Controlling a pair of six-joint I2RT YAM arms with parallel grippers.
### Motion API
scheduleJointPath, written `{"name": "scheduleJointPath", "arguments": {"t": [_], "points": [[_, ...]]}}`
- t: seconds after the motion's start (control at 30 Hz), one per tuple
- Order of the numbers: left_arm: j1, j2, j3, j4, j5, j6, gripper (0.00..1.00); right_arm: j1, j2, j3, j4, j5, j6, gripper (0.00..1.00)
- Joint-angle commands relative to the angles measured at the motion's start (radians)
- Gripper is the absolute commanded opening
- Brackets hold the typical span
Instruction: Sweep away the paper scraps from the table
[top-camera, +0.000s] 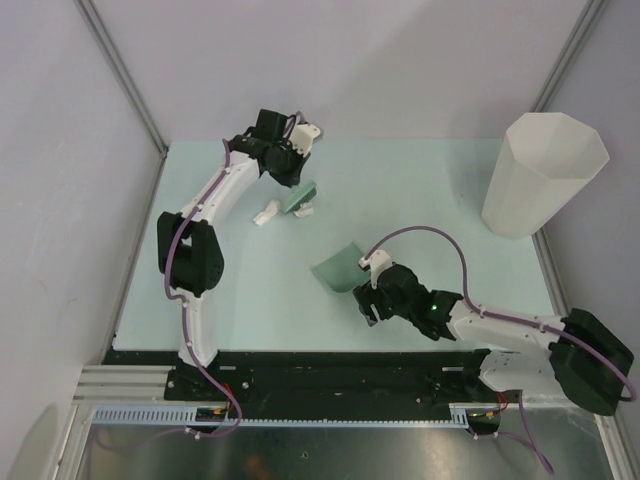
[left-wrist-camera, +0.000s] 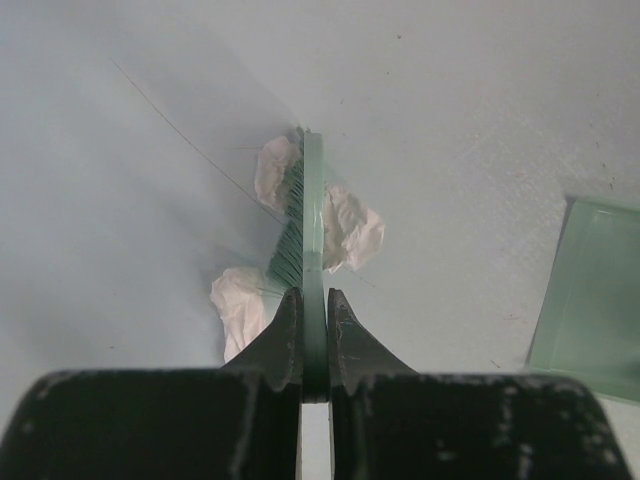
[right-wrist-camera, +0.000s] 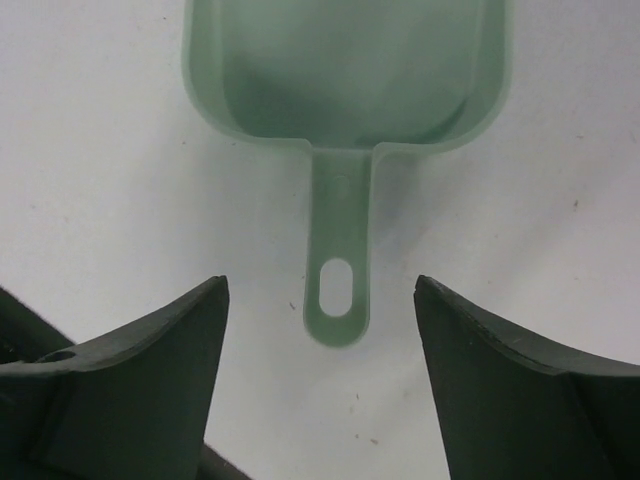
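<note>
My left gripper (left-wrist-camera: 315, 315) is shut on the flat handle of a green brush (left-wrist-camera: 312, 230), whose bristles rest on the table (top-camera: 420, 190). White paper scraps lie on both sides of the brush: one (left-wrist-camera: 350, 228) on its right, two (left-wrist-camera: 240, 305) (left-wrist-camera: 272, 170) on its left. From above, the brush (top-camera: 300, 197) and scraps (top-camera: 266, 212) sit at the table's back left. A green dustpan (right-wrist-camera: 345, 70) lies flat mid-table. My right gripper (right-wrist-camera: 320, 300) stands open, the tip of the pan's handle (right-wrist-camera: 338, 270) between its fingertips, untouched.
A tall white faceted bin (top-camera: 542, 175) stands at the back right corner. Grey walls enclose the table, and a black rail (top-camera: 330, 365) runs along the near edge. The dustpan (left-wrist-camera: 590, 290) shows at the right edge of the left wrist view.
</note>
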Motion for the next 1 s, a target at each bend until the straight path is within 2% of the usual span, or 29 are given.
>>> {"name": "scheduleJointPath", "arguments": {"t": [0.0, 0.2, 0.3, 0.33, 0.5, 0.53, 0.6, 0.63, 0.67, 0.73, 0.87, 0.97], "points": [[-0.003, -0.044, -0.018, -0.001, 0.051, 0.011, 0.00, -0.002, 0.086, 0.009, 0.120, 0.018, -0.008, 0.75], [-0.003, -0.059, -0.032, -0.001, 0.054, 0.016, 0.00, -0.020, 0.144, 0.013, 0.124, 0.020, 0.016, 0.72], [-0.003, -0.066, -0.035, -0.001, 0.057, 0.012, 0.00, -0.029, 0.164, 0.015, 0.137, 0.003, 0.007, 0.67], [-0.003, -0.066, -0.033, -0.001, 0.057, 0.011, 0.00, -0.038, 0.172, 0.015, 0.143, -0.008, 0.007, 0.60], [-0.003, -0.079, -0.041, -0.001, 0.056, 0.014, 0.00, -0.106, 0.192, 0.035, 0.129, -0.102, 0.015, 0.40], [-0.003, -0.084, -0.042, -0.001, 0.056, 0.016, 0.00, -0.114, 0.201, 0.045, 0.103, -0.107, 0.019, 0.28], [-0.003, -0.093, -0.049, -0.001, 0.053, 0.014, 0.00, -0.114, 0.210, 0.088, 0.043, -0.098, 0.018, 0.17], [-0.001, -0.098, -0.052, -0.001, 0.050, 0.013, 0.00, -0.109, 0.204, 0.099, 0.014, -0.097, 0.012, 0.07], [-0.001, -0.113, -0.058, -0.001, 0.050, 0.016, 0.00, -0.101, 0.198, 0.125, -0.003, -0.089, 0.007, 0.05], [0.000, -0.130, -0.061, -0.001, 0.041, 0.020, 0.00, -0.080, 0.180, 0.162, -0.078, -0.054, 0.013, 0.00], [0.002, -0.181, -0.082, -0.001, 0.050, 0.023, 0.00, -0.068, 0.127, 0.277, -0.266, 0.003, 0.045, 0.00], [0.002, -0.202, -0.163, 0.000, 0.120, 0.031, 0.00, -0.071, 0.112, 0.343, -0.379, 0.000, 0.064, 0.00]]}}
